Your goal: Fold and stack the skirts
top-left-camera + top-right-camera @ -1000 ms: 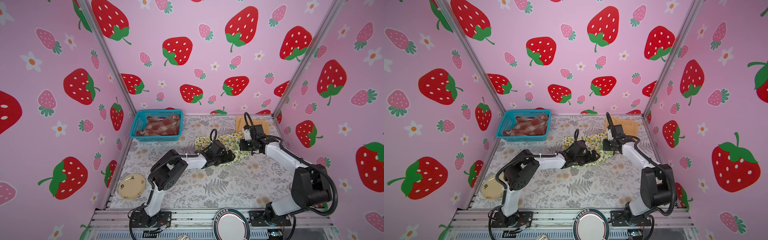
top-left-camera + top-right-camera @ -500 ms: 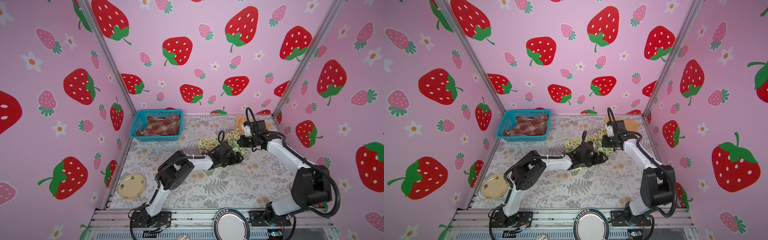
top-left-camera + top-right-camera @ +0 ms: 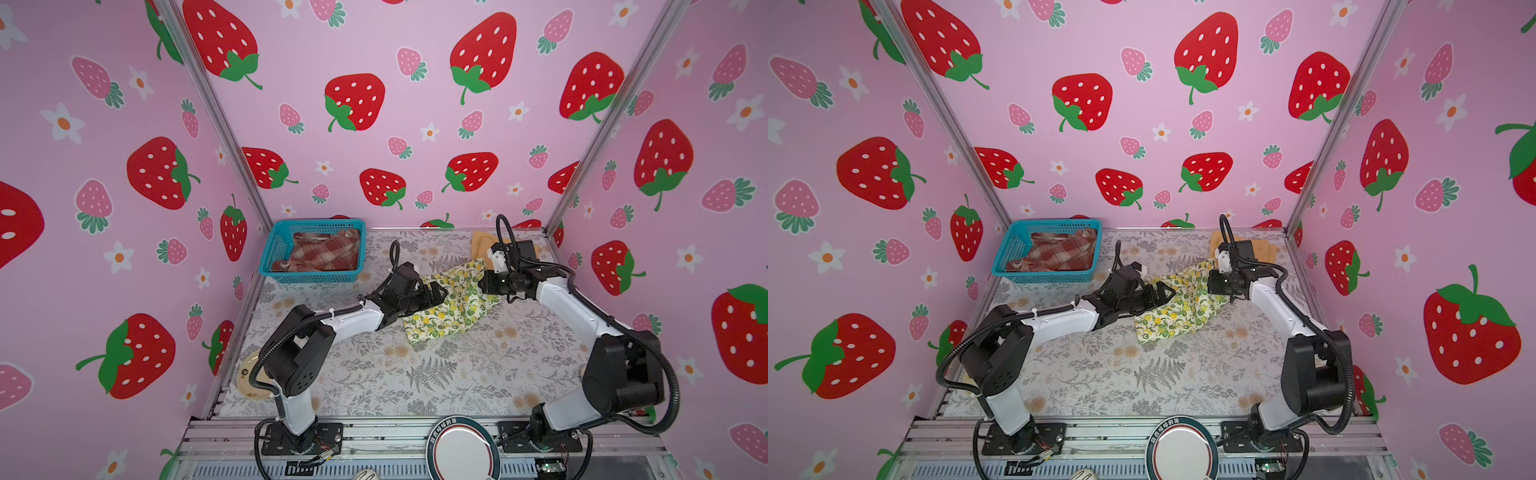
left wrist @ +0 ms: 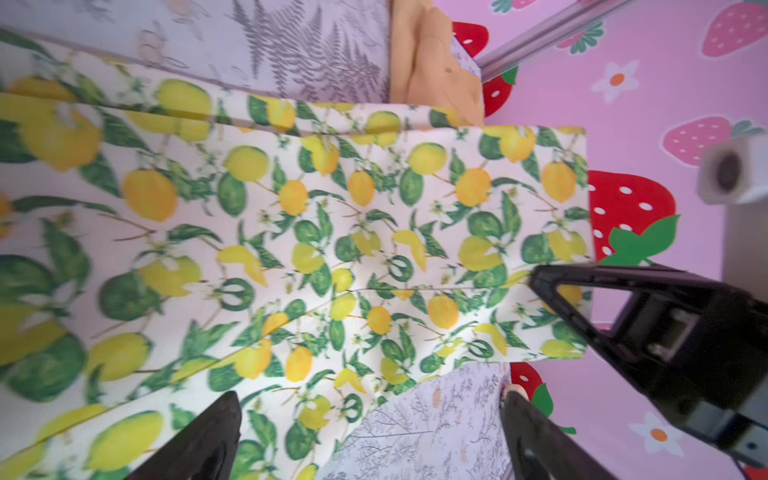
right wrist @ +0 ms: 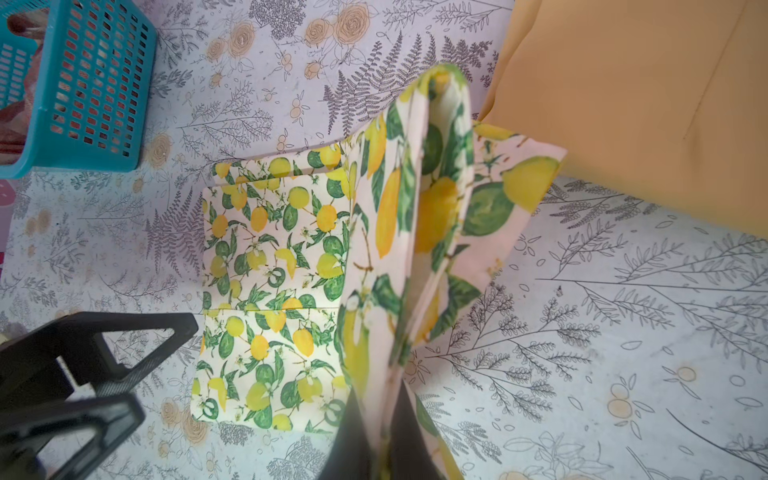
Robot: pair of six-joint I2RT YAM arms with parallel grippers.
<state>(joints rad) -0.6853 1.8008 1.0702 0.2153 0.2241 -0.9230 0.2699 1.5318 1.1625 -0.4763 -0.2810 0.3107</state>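
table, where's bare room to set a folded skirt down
The widest bare patch is the table's near half, from the lemon skirt to the front edge. A smaller strip lies at the back, between basket and mustard skirt. Crowded: centre, where left end effector and right end effector flank the lemon skirt.

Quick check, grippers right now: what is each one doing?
Left gripper: open, holding nothing, at the edge of the lemon skirt.
Right gripper: closed on the lemon skirt, one end lifted.

Pink strawberry-print walls, silver corner posts, grey fern-and-flower table cover, soft even light.
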